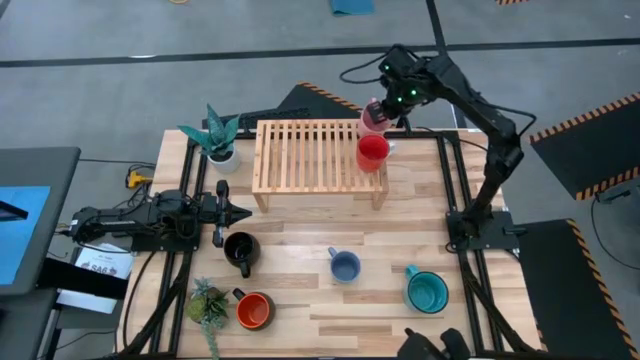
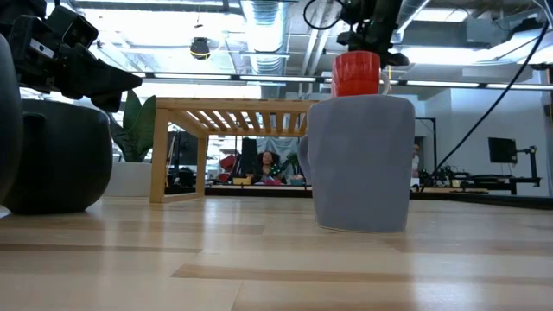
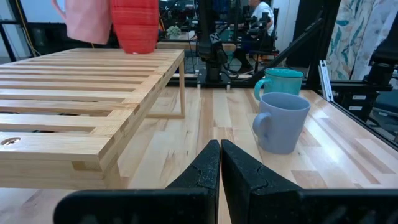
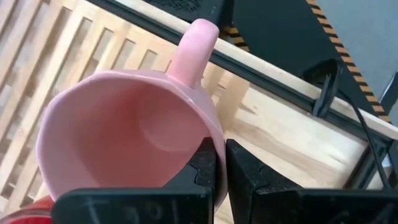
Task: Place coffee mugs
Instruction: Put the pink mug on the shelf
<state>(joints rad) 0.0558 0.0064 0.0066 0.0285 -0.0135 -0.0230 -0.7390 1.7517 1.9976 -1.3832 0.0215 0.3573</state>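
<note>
The right tool (image 4: 217, 165) pinches the wall of the pale pink mug (image 4: 124, 134) at its rim, one finger inside and one outside, holding it over the upper right corner of the slatted wooden rack (image 1: 318, 158), just beside the red mug (image 1: 372, 152) already standing there. The left tool (image 3: 220, 168), pressed together and empty, waits at the left of the surface (image 1: 330, 300) near the black mug (image 1: 240, 250). The orange-inside mug (image 1: 254, 310), blue-grey mug (image 1: 345, 266) and teal mug (image 1: 427, 291) stand along the lower part of the high view. Each mug looks rigid, glazed and likely slippery, and would chip if dropped; a firm rim pinch or a hold through the handle seems safest.
</note>
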